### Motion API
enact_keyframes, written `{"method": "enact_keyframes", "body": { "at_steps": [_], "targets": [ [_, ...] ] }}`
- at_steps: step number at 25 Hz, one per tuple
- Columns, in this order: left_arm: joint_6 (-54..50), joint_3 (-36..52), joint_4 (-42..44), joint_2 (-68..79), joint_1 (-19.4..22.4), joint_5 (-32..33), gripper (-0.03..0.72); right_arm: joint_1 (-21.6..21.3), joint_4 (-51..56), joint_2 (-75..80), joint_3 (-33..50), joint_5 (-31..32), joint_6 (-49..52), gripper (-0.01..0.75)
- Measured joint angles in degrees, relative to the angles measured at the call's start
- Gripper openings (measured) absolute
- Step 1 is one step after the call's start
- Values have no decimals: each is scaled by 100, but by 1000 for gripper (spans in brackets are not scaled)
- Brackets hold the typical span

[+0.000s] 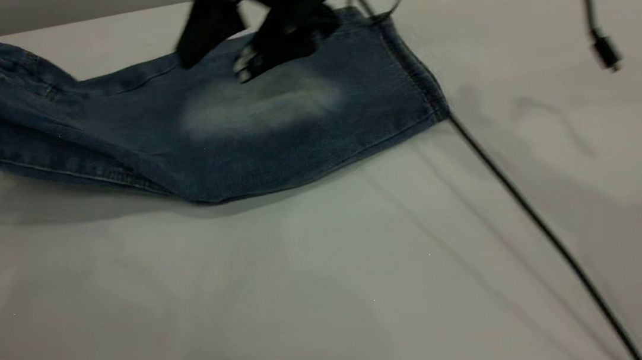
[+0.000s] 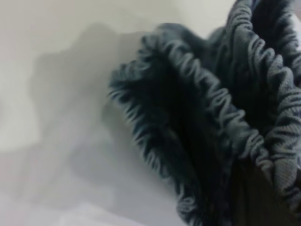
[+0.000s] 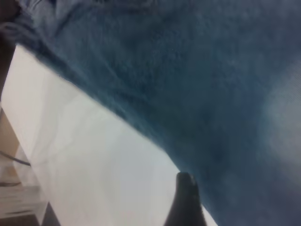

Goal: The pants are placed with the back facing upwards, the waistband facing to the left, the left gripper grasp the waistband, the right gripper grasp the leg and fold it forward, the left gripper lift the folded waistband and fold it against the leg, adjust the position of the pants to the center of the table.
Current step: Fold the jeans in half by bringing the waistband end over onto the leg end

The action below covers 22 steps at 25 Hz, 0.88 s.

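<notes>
Overhead, the right gripper hangs just above the leg of the pants, its dark fingers beside the pale faded patch; whether they are apart or together cannot be told. Close in front of the left gripper's camera the ruched waistband stands bunched and lifted off the table, but that gripper's fingers are hidden, so their state cannot be told. A black cable trails across the table past the leg's hem.

A thin black cable lies in a slanted line on the white top. Another black cord with a small plug hangs down at the right.
</notes>
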Motion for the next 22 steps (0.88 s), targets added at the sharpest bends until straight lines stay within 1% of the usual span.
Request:
{"method": "enact_keyframes", "body": {
  "at_steps": [5, 9, 12, 15, 22],
  "targets": [
    [-111, 320, 454, -762, 0, -17, 101, 302, 276, 500, -670, 143, 238, 477],
    [-118, 423, 343, -1191, 0, 81, 101, 526, 276, 902, -1209, 389, 480, 477],
    [-248, 428, 348, -1429, -53, 320, 101, 722, 276, 1139, -1506, 377, 538, 477],
    [-248, 428, 376, -1652, -273, 384, 101, 865, 276, 1317, -1734, 377, 635, 477],
    [-243, 428, 318, -1885, -981, 164, 101, 1039, 314, 1439, -1941, 383, 764, 477]
  ]
}}
